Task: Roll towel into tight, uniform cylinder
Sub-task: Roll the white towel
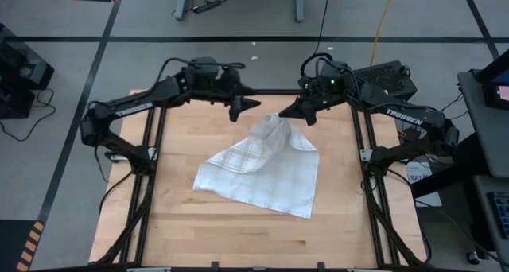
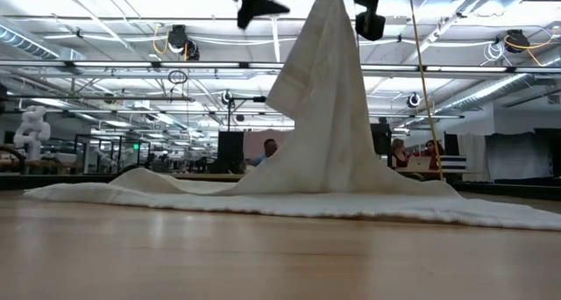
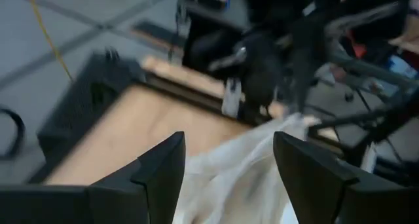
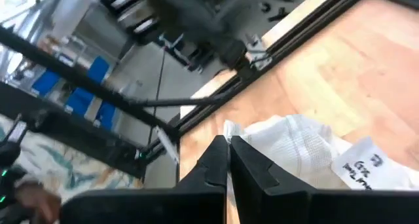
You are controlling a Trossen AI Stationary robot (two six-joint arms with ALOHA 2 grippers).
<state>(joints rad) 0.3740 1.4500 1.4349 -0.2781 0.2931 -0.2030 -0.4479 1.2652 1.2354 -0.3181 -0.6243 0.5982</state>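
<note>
**Towel corner being held up at the far edge, rolling not yet begun**

Pale wooden boards framed in black rails are forming the surface (image 1: 238, 232), with a workshop floor and cabling around it. A thin white cloth towel with a faint grey checked grid (image 1: 262, 172) is being held by one corner at the far side of the surface, while the rest is lying spread diagonally toward the near right. From that pinched corner the cloth is being drawn up into a tent shape, clearly seen in the low view (image 2: 329, 107). The right hand (image 1: 284, 114) is being kept shut on that raised corner. The left hand (image 1: 241, 106) is being held wide and empty just beside it, on the left, above the far edge. Judged from this, the left hand is the nearer free one for taking a second corner. No containers are being shown.
</note>
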